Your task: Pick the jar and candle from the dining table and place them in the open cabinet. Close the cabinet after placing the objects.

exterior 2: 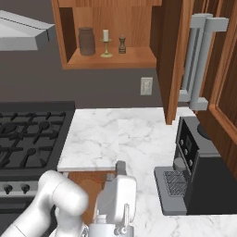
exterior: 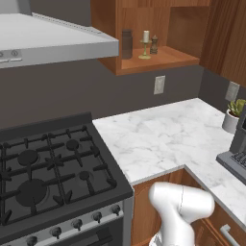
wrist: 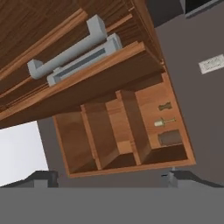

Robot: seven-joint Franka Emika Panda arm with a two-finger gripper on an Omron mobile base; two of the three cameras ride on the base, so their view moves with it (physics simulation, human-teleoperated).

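White glossy arm [exterior 2: 60, 199], rounded bulbous link shells, smooth casing, darker grey seams at the joints. Boxy pale-grey hand block [exterior 2: 115, 194] at the wrist. Small dark fingers [wrist: 43, 178], blocky tips.

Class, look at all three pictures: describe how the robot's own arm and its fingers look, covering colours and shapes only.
The arm is glossy white, built of rounded, bulbous segments with smooth cylindrical links; from the right base view a flatter light-grey block section shows near its end. The fingers are small, dark grey and blocky. No cables or markings are visible.

the cabinet [exterior 2: 139, 60] shelf is carrying the jar [exterior 2: 86, 41], the candle [exterior 2: 106, 43] and a dark pepper mill [exterior 2: 122, 44], standing in a row
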